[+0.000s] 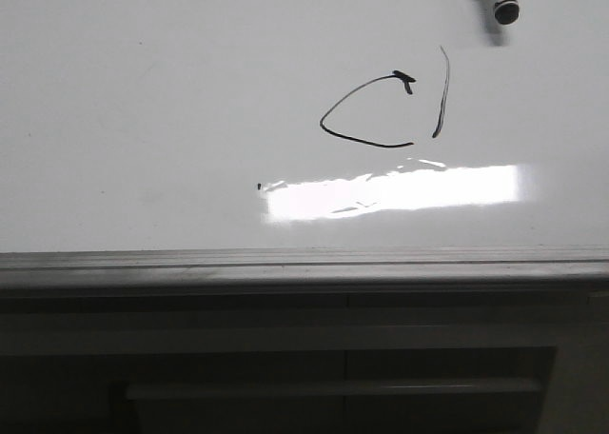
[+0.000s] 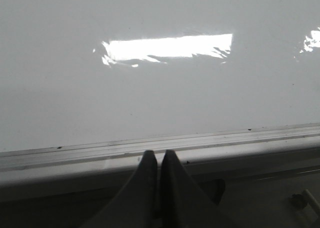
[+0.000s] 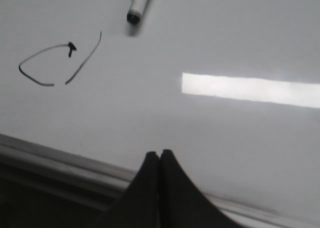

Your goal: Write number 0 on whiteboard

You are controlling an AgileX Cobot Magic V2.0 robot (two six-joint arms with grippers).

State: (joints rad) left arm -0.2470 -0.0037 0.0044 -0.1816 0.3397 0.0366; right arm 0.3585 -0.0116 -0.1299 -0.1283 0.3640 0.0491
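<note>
Item: the number 0 (image 1: 381, 113), thin black line on the whiteboard (image 1: 143, 120), right of its centre in the front view. A rough rounded-triangular loop with a blot at its top, plus a separate curved stroke on its right. Gaps remain between loop and stroke at top and bottom. I judge the writing essentially done; only tidying the gaps could be left.

Item: marker (image 1: 500, 6), lying on the board beyond the figure, apart from both my grippers.

Item: my left gripper (image 2: 159, 160), fingers pressed together, holding nothing, over the grey edge strip (image 2: 225, 138).

Item: my right gripper (image 3: 159, 160), fingers likewise together and empty, near the board's edge.

Surface: glossy white, flat, bright lamp reflection (image 1: 395, 191), one tiny black dot (image 1: 259, 186). Dark furniture below the edge; details unclear.
</note>
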